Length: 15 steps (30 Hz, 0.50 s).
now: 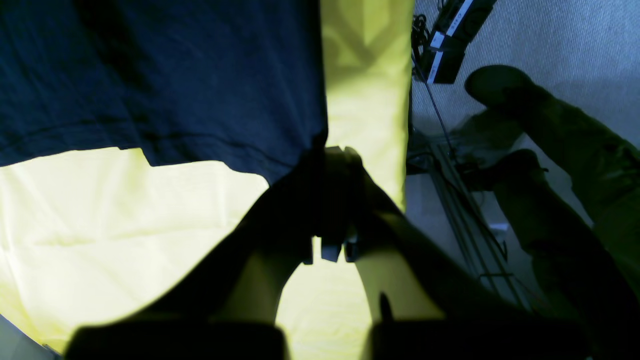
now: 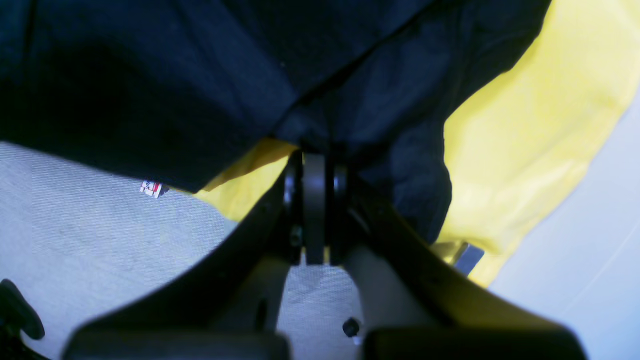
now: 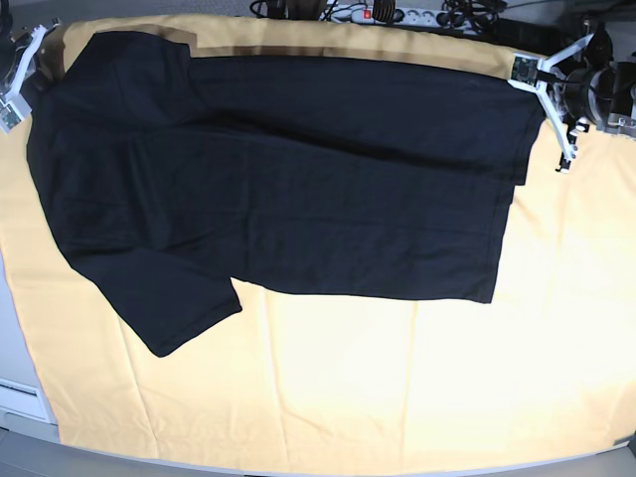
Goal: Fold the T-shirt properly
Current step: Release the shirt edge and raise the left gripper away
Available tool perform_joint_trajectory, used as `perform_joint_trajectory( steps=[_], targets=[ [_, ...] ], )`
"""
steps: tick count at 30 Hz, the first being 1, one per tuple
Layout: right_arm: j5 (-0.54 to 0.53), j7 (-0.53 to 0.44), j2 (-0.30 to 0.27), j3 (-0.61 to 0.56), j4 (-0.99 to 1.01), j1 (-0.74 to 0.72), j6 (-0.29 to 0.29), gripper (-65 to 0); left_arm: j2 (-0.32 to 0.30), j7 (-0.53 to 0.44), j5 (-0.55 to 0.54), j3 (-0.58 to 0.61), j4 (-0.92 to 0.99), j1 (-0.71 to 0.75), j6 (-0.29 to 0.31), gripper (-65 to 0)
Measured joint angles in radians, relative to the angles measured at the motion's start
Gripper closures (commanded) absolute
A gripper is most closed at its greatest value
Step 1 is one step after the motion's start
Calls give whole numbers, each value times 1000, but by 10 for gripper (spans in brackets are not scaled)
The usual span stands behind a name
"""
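In the left wrist view, we see our left gripper (image 1: 332, 152) pinched tight on a corner of the black T-shirt (image 1: 160, 80), whose fabric spreads up and to the left over the pale yellow cloth (image 1: 100, 215). Beyond the cloth's edge lies grey carpet (image 1: 550, 40), with cables (image 1: 465, 210) and a dark power strip (image 1: 452, 40) on it; a shadowed figure's legs (image 1: 565, 165) stand further right.

In the right wrist view, our right gripper (image 2: 315, 160) is likewise closed on a bunched fold of the T-shirt (image 2: 200, 75). The yellow cloth (image 2: 530, 135) hangs off to the right, and grey carpet (image 2: 100, 240) shows below, with a small red and white label (image 2: 151, 188) on it.

In the base view, the T-shirt (image 3: 298, 189) lies sideways across the upper half of the yellow cloth (image 3: 397, 388), one sleeve pointing to the lower left. The left gripper (image 3: 542, 84) sits at the garment's upper right corner, the right gripper (image 3: 25, 70) at its upper left. Cables and a power strip (image 3: 397, 12) run along the far edge.
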<state>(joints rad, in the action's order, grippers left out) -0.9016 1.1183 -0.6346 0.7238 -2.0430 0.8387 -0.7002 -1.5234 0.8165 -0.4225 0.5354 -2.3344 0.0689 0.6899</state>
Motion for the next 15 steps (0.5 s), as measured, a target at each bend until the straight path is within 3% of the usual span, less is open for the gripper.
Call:
perform_joint_trajectory(
  steps=[13, 14, 15],
  targets=[
    [0, -3, 0, 0, -1, 11, 0, 0, 0, 3, -8, 0, 0, 0, 0, 0],
    [0, -3, 0, 0, -1, 11, 0, -5, 0, 3, -8, 0, 0, 0, 0, -9],
    [0, -3, 0, 0, -1, 11, 0, -63, 0, 3, -8, 0, 0, 0, 0, -83]
  ],
)
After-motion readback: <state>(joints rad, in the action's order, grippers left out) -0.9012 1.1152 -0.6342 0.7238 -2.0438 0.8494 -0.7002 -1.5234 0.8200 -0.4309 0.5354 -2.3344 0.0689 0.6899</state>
